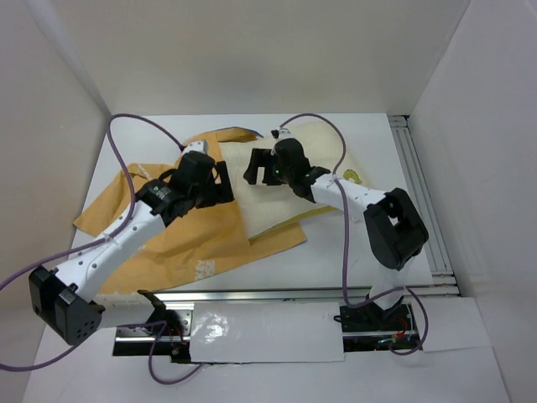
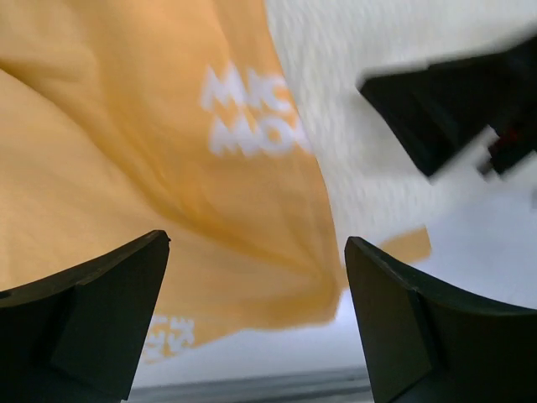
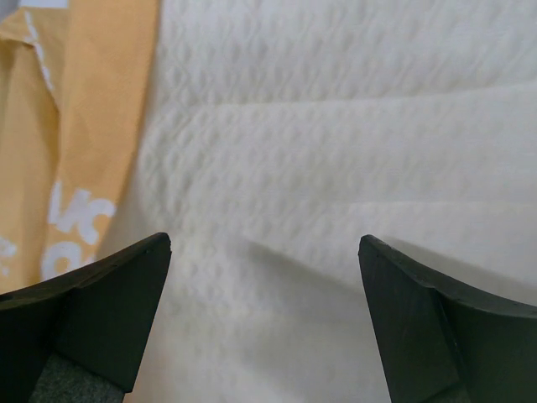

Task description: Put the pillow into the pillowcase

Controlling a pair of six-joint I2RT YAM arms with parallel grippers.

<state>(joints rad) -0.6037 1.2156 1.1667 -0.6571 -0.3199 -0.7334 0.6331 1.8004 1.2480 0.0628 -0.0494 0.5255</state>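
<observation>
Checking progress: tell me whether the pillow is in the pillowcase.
Mostly out: pillow lies bare, pillowcase overlapping just one edge.

White lettering on the pillowcase (image 2: pixel 126 151) is too blurred to read. Right of the pillowcase, the right claw (image 2: pixel 440 113) is smeared; the right arm (image 1: pixel 352 197) covers part of the pillow (image 1: pixel 270 206).

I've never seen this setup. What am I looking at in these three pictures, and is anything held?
Two white robot arms are bolted at the near edge of a table. One picture looks down from above. The others come from a camera on each wrist, so the dark shapes at the bottom are the left fingers and right fingers. On the table lie a cream quilted pillow and an orange pillowcase with white lettering, overlapping. Both pairs of fingers stand open; nothing is held.
</observation>
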